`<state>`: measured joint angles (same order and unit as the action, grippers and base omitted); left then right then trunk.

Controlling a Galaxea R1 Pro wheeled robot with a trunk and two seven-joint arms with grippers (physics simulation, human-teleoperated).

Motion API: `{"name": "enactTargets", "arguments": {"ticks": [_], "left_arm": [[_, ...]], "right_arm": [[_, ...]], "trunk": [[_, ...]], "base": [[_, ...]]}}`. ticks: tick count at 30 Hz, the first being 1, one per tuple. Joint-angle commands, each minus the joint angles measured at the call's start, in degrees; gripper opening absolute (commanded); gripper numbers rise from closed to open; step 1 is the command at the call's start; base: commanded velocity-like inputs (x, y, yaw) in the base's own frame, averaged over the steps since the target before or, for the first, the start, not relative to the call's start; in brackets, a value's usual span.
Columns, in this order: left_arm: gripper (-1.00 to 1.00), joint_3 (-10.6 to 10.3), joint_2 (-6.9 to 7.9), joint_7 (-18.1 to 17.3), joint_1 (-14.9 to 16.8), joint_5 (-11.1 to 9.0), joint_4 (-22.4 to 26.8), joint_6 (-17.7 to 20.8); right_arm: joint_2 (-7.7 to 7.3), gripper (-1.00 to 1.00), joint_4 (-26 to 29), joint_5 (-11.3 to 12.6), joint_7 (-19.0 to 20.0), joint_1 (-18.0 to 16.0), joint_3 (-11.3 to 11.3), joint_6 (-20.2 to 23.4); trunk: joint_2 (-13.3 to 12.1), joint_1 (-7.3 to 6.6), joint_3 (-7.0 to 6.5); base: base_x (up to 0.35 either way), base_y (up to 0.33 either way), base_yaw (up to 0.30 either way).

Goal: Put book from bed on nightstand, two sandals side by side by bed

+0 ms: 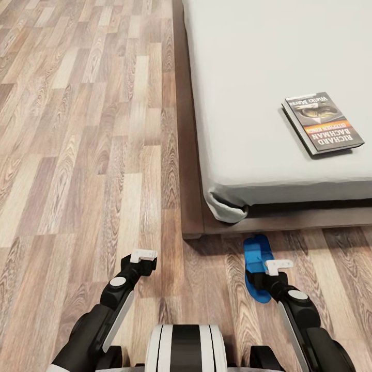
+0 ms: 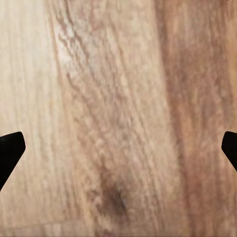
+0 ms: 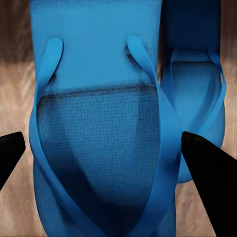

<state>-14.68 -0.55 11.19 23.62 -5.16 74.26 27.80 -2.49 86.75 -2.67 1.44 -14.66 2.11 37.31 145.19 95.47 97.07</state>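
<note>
Here the right tool (image 3: 106, 153) holds the nearer sandal (image 3: 98, 148), fingers closed on its two sides. The second sandal (image 3: 197, 108) lies below the first, partly hidden by it, on the wood floor (image 1: 77, 155). In the head view the right tool (image 1: 278, 266) holds one blue sandal above the other, which lies on the floor near the bed's corner. The left tool (image 2: 118, 148) is open, holding nothing, with bare planks under it; in the head view it (image 1: 143, 254) hovers over the floor, apart from the bed (image 1: 268, 103). The book (image 1: 322, 123) lies flat on the grey mattress, cover up, near the foot edge.
</note>
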Motion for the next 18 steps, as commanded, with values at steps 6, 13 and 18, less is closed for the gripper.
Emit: {"name": "enactTargets", "arguments": {"ticks": [6, 13, 18], "left_arm": [[1.0, -0.1, 0.02, 0.5, 0.0, -0.6, 0.1, 0.2], [1.0, -0.2, 0.02, 0.5, 0.0, -0.6, 0.1, 0.2], [1.0, -0.2, 0.02, 0.5, 0.0, -0.6, 0.1, 0.2]], "right_arm": [[0.09, -1.0, -2.1, -0.6, 0.0, 0.0, -0.2, -0.1], [0.23, -1.0, -4.3, -0.7, -0.1, -0.4, -0.4, -2.1], [0.28, -1.0, -6.0, -0.7, -0.2, -1.9, -0.5, -2.3]], "trunk": [[0.0, -0.01, 0.03], [0.0, -0.01, 0.03], [0.0, -0.01, 0.03]], "base": [[0.0, 0.0, 0.0], [0.0, 0.0, 0.0], [0.0, 0.0, 0.0]]}}
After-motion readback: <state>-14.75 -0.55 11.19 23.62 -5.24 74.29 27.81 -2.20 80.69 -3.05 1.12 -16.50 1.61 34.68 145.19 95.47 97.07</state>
